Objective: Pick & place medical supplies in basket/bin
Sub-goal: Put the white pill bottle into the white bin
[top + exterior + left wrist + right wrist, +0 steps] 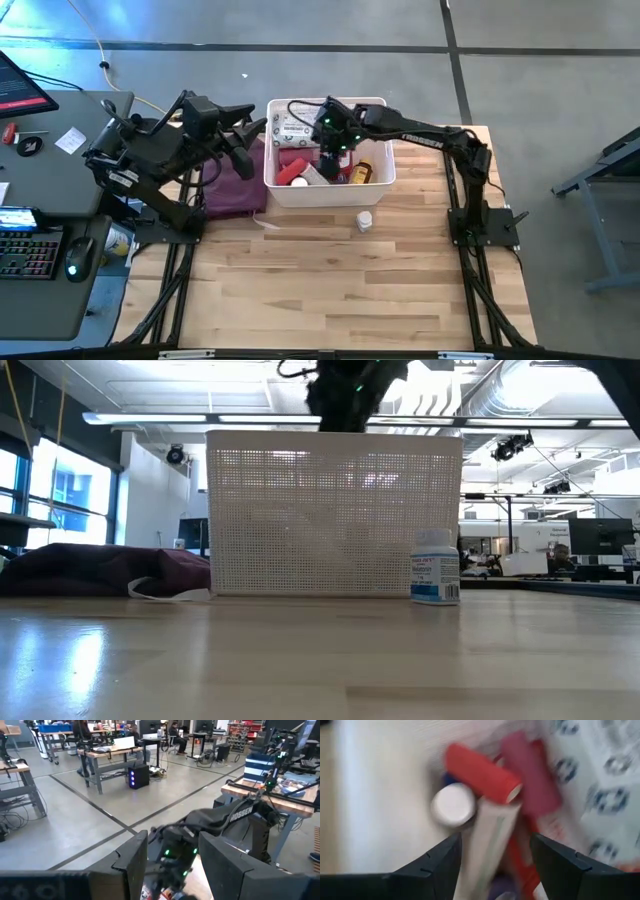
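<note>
Right gripper (332,150): held over the white basket (380,182), fingers apart, nothing clamped. Left gripper (243,160): parked beside basket, fingers apart. Stowed: red roll (480,774), purple roll (530,775), wipes packet (292,128). Outstanding: one small bottle (365,221), on table just beside basket.

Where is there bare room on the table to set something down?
The wide wooden table in front of the basket lies bare, apart from a small bottle. Crowded spots: inside the basket, under the right gripper, and the maroon pouch beside the left gripper.
</note>
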Robot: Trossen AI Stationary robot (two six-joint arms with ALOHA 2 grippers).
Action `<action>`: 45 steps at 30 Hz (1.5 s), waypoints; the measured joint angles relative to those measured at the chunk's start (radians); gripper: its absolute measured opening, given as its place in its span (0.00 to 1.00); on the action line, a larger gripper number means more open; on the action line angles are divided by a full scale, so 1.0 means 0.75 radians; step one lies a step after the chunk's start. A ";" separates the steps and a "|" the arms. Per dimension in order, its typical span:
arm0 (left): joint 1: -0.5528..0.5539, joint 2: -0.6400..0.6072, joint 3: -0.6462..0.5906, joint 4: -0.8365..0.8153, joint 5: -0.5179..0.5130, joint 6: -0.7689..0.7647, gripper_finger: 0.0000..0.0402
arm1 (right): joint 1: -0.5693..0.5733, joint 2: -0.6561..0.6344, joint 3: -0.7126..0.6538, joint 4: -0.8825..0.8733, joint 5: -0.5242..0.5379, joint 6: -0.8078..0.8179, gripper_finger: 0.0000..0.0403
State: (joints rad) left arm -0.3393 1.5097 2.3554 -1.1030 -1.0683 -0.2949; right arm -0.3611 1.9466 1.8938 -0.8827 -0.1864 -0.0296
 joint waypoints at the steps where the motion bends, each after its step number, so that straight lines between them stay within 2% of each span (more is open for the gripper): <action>1: 0.000 0.000 0.000 0.000 0.000 -0.001 0.52 | -0.003 -0.021 0.000 -0.041 -0.046 0.013 0.55; 4: 0.000 0.000 0.000 0.002 0.000 -0.004 0.52 | -0.012 -0.087 0.000 -0.174 -0.189 0.054 0.55; 7: 0.000 0.000 0.000 0.017 0.000 -0.036 0.52 | 0.000 -0.164 0.000 -0.270 -0.235 0.083 0.55; 10: 0.000 0.001 -0.001 0.053 -0.019 -0.033 0.52 | 0.029 -0.259 0.001 -0.296 -0.200 0.148 0.55; 12: 0.000 0.001 -0.001 0.071 -0.085 -0.022 0.52 | 0.058 -0.320 0.001 -0.303 -0.165 0.225 0.55; 14: -0.001 0.001 -0.001 0.071 -0.141 -0.020 0.52 | 0.094 -0.372 0.002 -0.326 -0.106 0.309 0.55; 16: -0.001 0.001 -0.001 0.070 -0.136 -0.019 0.52 | 0.140 -0.408 0.002 -0.361 -0.043 0.386 0.55; 21: -0.002 0.001 -0.001 0.071 -0.048 -0.021 0.52 | 0.262 -0.436 0.002 -0.528 0.080 0.571 0.54; 24: -0.001 0.001 -0.001 0.071 -0.005 -0.022 0.52 | 0.334 -0.431 -0.014 -0.601 0.090 0.694 0.54; 29: -0.001 0.022 -0.002 0.070 0.127 -0.022 0.52 | 0.474 -0.442 -0.084 -0.677 0.094 1.017 0.54; 33: -0.001 0.043 0.000 0.073 0.254 -0.023 0.52 | 0.612 -0.469 -0.209 -0.662 0.146 1.259 0.55; 39: -0.001 0.089 -0.002 0.068 0.392 -0.023 0.52 | 0.740 -0.469 -0.434 -0.594 0.122 1.373 0.55; 45: -0.001 0.155 0.002 0.076 0.481 -0.023 0.52 | 0.775 -0.469 -0.616 -0.464 0.111 1.369 0.55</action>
State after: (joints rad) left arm -0.3404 1.6262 2.3566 -1.0464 -0.7075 -0.3119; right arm 0.2199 1.5948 1.4316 -1.2306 -0.1030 0.9970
